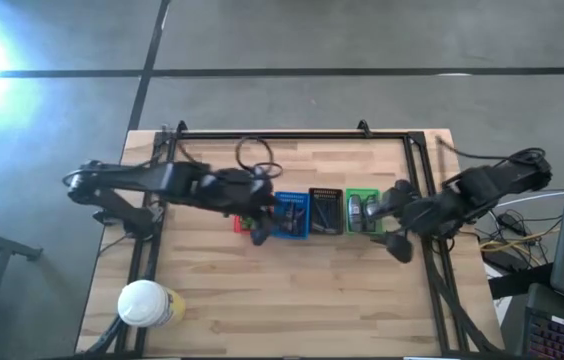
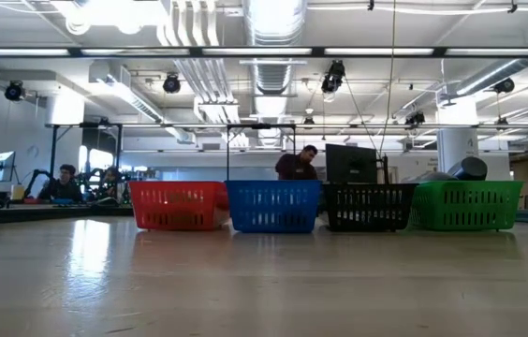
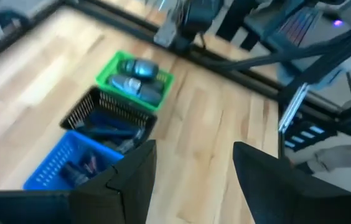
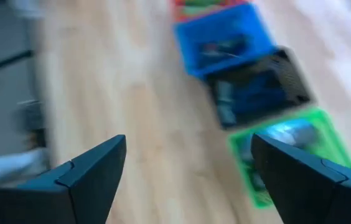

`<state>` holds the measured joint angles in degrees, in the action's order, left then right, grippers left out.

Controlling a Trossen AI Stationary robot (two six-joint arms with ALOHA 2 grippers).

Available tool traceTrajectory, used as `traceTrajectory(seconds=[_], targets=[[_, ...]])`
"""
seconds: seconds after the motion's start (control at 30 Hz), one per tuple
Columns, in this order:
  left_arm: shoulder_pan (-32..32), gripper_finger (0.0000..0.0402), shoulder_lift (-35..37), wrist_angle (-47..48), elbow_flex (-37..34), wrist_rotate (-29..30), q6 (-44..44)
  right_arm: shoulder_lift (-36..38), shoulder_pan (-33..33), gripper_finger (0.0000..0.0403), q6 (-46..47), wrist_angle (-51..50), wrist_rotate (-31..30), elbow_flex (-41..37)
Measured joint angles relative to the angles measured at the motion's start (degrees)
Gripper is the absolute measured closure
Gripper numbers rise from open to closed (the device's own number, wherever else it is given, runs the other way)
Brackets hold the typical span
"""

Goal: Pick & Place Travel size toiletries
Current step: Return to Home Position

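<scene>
Evidently the sorting is finished, so the job now is to draw both arms back cleanly. The left gripper (image 1: 260, 234) hangs over the near edge of the row of baskets, its fingers (image 3: 135, 180) partly open with nothing between them. The right gripper (image 1: 399, 246) sits just off the row's far end, wide open and empty.

The toiletries (image 3: 139, 68) lie inside the baskets. Grey pieces fill the green basket (image 1: 362, 211) nearest the right gripper, and dark and blue items show in the black basket (image 1: 324, 210) and the blue basket (image 1: 292, 214). The red basket (image 2: 178, 206) is mostly hidden under the left gripper in the high view, so I cannot tell what it holds.

Neither gripper shows in the low view, so both seem to be above the rims already. I would retreat each arm toward its own side, going up first and then back. That keeps a finger from clipping a rim and shoving the light baskets out of line. The left arm should mind the cable (image 1: 255, 155) looped beyond it.

No loose items lie on the table (image 1: 292, 295), pale wood planks inside a dark frame. A white-lidded yellow container (image 1: 145, 303) stands well away from the left gripper, near the table's corner.

Beyond the baskets is an open workshop with bright ceiling strips and ducting. A person (image 2: 297, 165) sits by a monitor (image 2: 351, 163), and others are at desks farther off.
</scene>
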<state>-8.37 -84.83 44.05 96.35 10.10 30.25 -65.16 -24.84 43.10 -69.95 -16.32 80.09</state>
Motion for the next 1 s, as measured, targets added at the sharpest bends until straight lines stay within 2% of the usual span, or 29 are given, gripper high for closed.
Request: traceTrajectory(seconds=[0.1, 0.17, 0.23, 0.33, 0.5, 0.63, 0.7, 0.77, 0.83, 0.87, 0.93, 1.0], targets=[[-1.2, 0.0184, 2.8, -0.9, -0.2, 1.9, -3.1, 4.7, 0.3, 0.0051, -4.8, 7.1, 4.2, -2.6], [-2.0, 0.0184, 4.2, -4.0, -1.7, 5.2, -5.1, 9.2, 1.4, 0.0046, -7.0, 12.1, 7.5, -7.0], [-2.0, 0.0184, 5.4, -8.1, -4.8, 5.9, -6.5, 14.7, 3.1, 0.0043, -7.9, 17.6, 10.3, -12.3], [-1.8, 0.0184, 7.5, -14.5, -11.3, 4.3, -8.0, 23.5, 5.7, 0.0042, -7.4, 23.1, 12.9, -21.1], [-1.7, 0.0184, 14.6, -28.3, -26.9, -1.6, -9.3, 36.8, 8.2, 0.0053, -7.1, 32.0, 14.4, -33.3], [-0.5, 0.0184, 23.5, -38.2, -40.6, -1.7, -9.6, 45.5, 8.4, 0.0065, -9.9, 36.7, 8.6, -39.8], [-0.2, 0.0184, 29.0, -40.7, -46.3, -1.9, -10.5, 49.0, 8.4, 0.0071, -10.1, 36.4, 2.4, -42.1], [0.2, 0.0184, 35.0, -41.1, -51.1, -2.2, -10.9, 52.4, 8.4, 0.0076, -9.6, 35.4, -7.0, -44.1], [0.5, 0.0184, 40.9, -41.0, -55.4, -2.1, -11.3, 55.6, 8.4, 0.0083, -3.1, 35.2, -12.5, -45.9], [0.5, 0.0184, 43.9, -41.0, -57.4, -2.1, -11.7, 57.1, 8.4, 0.0085, -2.0, 35.6, -13.1, -46.8], [0.5, 0.0184, 49.8, -41.0, -61.1, -2.1, -12.6, 59.7, 8.4, 0.0091, -6.3, 39.4, -12.2, -49.1], [0.6, 0.0184, 55.6, -41.0, -64.7, -2.2, -13.6, 62.5, 8.3, 0.0096, -13.6, 46.4, -6.8, -52.0]])
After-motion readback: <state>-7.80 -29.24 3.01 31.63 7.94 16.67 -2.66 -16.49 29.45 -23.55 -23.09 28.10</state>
